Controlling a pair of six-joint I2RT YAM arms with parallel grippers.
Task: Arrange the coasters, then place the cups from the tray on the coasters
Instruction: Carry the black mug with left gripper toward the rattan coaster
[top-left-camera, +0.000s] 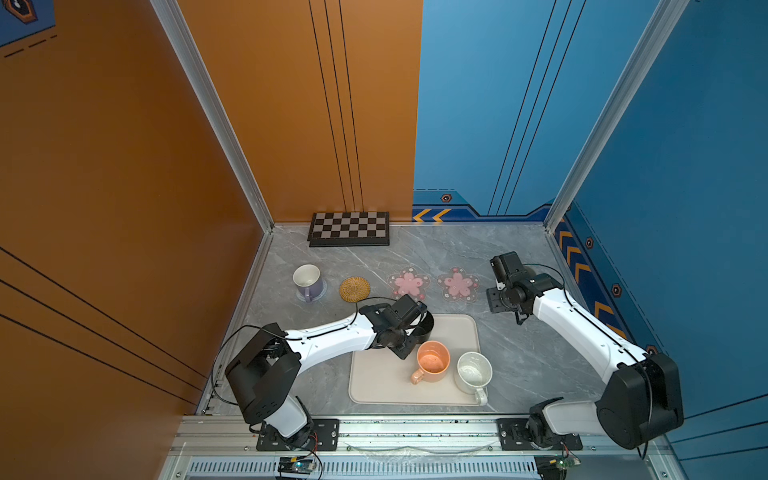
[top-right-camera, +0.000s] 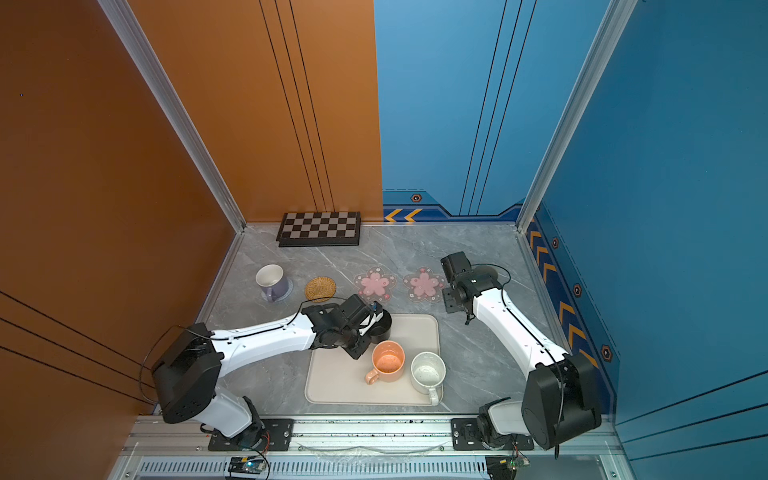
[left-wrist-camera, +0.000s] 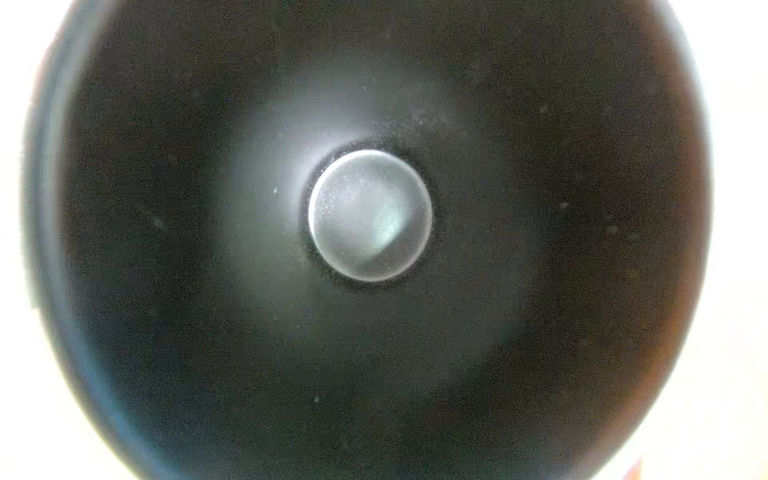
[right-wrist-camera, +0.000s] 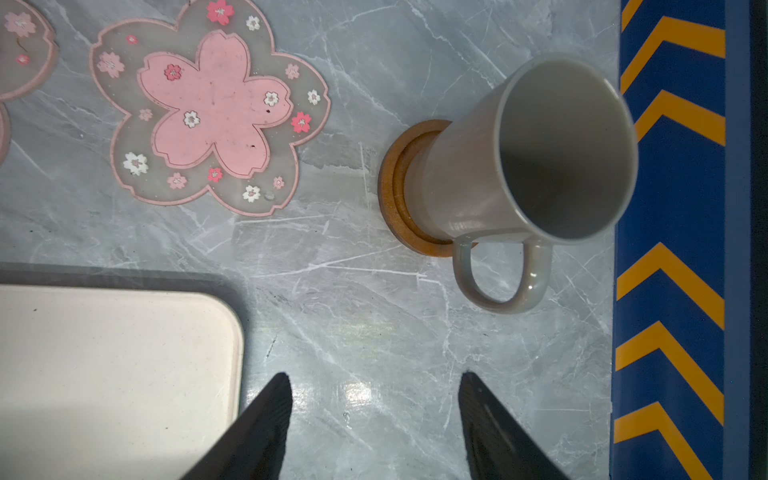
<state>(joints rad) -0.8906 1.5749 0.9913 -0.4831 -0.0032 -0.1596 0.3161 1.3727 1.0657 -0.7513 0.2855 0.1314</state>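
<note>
1. Top views, task item. The black cup (top-left-camera: 427, 328) stands upright at the middle of the tray's far edge. The left gripper (top-right-camera: 371, 319) covers most of it. Whether its fingers are apart or clamped on the wall cannot be told here.
2. Top views, other items.
   - The orange cup (top-left-camera: 432, 361) and the white speckled cup (top-left-camera: 473, 372) stand on the near right part of the tray.
   - The lavender cup (top-left-camera: 307, 280) sits on the pale-blue coaster (top-left-camera: 322, 291).
   - The tan rattan coaster (top-left-camera: 354, 289) and the pink flower coasters (top-left-camera: 409, 282) lie bare in a row beyond the tray.
3. Left wrist view. The lens looks straight down into the black cup (left-wrist-camera: 374, 353), and its dark interior fills the picture. No fingers show, so a grip is unconfirmed.
4. Right wrist view. The right gripper (right-wrist-camera: 374, 378) has its fingers apart and empty over bare table. The tall grey cup (right-wrist-camera: 540, 166) stands on the orange-brown coaster (right-wrist-camera: 395, 187).
5. Handling, judged.
   - The black cup looks rigid, smooth-walled and breakable, with moderate weight.
   - Pinch the wall at the rim, one finger inside and one outside.
   - Expect slip on the smooth surface, and set it down gently.
</note>
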